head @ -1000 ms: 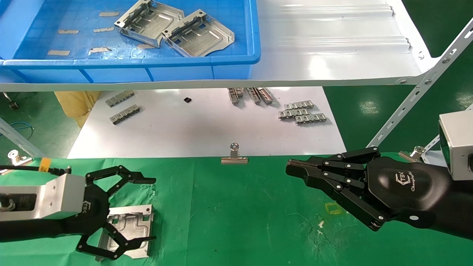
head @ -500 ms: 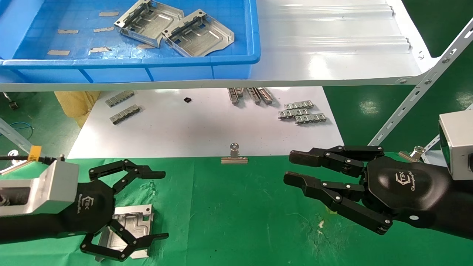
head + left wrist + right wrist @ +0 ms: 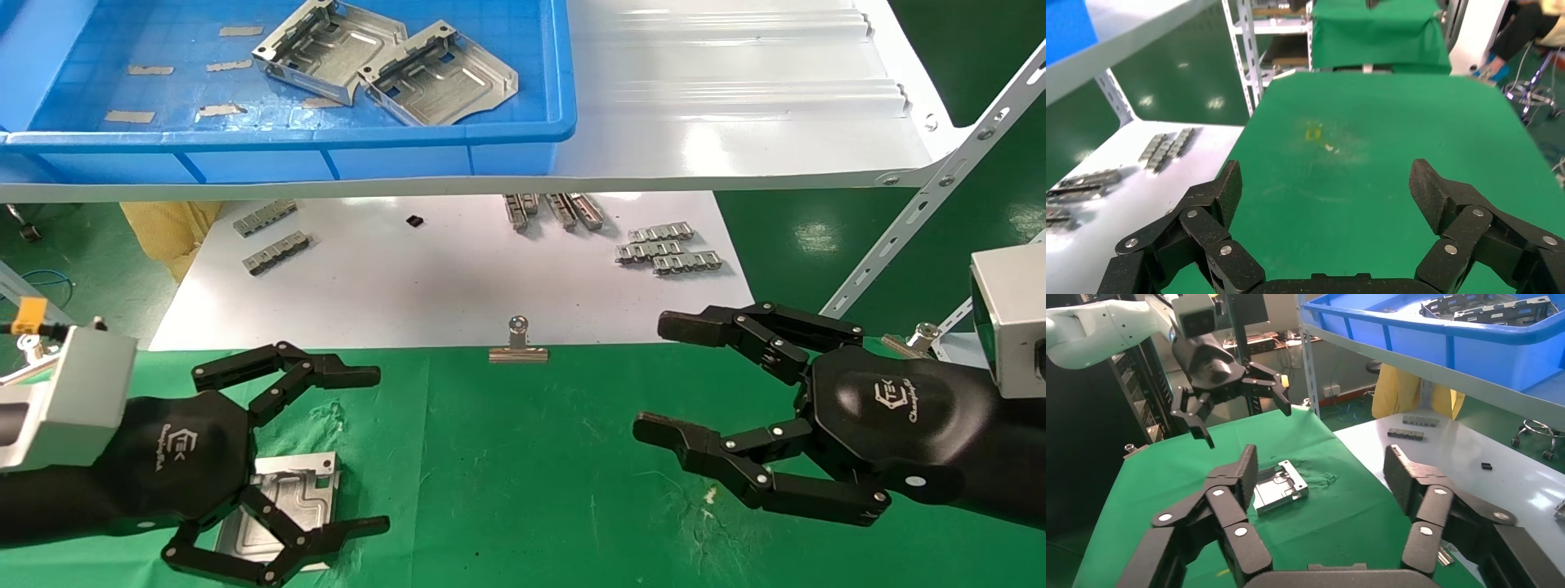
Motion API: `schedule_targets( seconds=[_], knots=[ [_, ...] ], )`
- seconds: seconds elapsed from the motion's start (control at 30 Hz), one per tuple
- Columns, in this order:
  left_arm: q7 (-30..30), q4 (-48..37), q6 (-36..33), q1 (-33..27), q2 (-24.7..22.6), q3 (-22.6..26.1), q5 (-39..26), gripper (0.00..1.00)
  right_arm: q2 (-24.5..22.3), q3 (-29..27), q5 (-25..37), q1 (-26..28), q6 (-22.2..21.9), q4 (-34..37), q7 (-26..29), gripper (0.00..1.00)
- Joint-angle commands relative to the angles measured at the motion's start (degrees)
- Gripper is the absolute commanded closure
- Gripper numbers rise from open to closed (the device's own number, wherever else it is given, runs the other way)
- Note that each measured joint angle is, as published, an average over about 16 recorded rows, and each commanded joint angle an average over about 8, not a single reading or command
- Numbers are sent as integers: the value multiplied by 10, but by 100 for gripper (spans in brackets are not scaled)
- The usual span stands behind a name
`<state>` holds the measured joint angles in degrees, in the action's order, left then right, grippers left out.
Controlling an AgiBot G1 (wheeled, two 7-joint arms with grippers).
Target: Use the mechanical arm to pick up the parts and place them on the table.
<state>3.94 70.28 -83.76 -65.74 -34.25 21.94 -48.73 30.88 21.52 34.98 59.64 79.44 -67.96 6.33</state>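
Left gripper (image 3: 327, 453) spread above placed part (image 3: 282, 510); right gripper (image 3: 678, 380) spread; we aim it at bin (image 3: 523, 122), 11 o'clock, jaws kept wide.

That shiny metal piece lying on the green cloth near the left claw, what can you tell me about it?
The silver part is a stamped sheet-metal plate with stepped relief pressed into its face, small cutouts and low upturned walls. It lies flat, face up, on the green table. The left gripper hangs over it with fingers spread wide; the right wrist view shows that gripper raised clear, so nothing grips the plate. The head view hides part of it behind a finger.
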Motion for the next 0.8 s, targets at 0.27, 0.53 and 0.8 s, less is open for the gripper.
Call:
schedule_targets(
  seconds=[0.27, 0.53, 0.8],
  knots=[
    [34, 16, -10, 21, -4, -29, 34, 0, 0, 0, 0, 0, 0, 0, 0, 0],
    [62, 30, -18, 38, -7, -54, 63, 0, 0, 0, 0, 0, 0, 0, 0, 0],
    [74, 37, -22, 47, -8, -67, 78, 0, 0, 0, 0, 0, 0, 0, 0, 0]
  ],
)
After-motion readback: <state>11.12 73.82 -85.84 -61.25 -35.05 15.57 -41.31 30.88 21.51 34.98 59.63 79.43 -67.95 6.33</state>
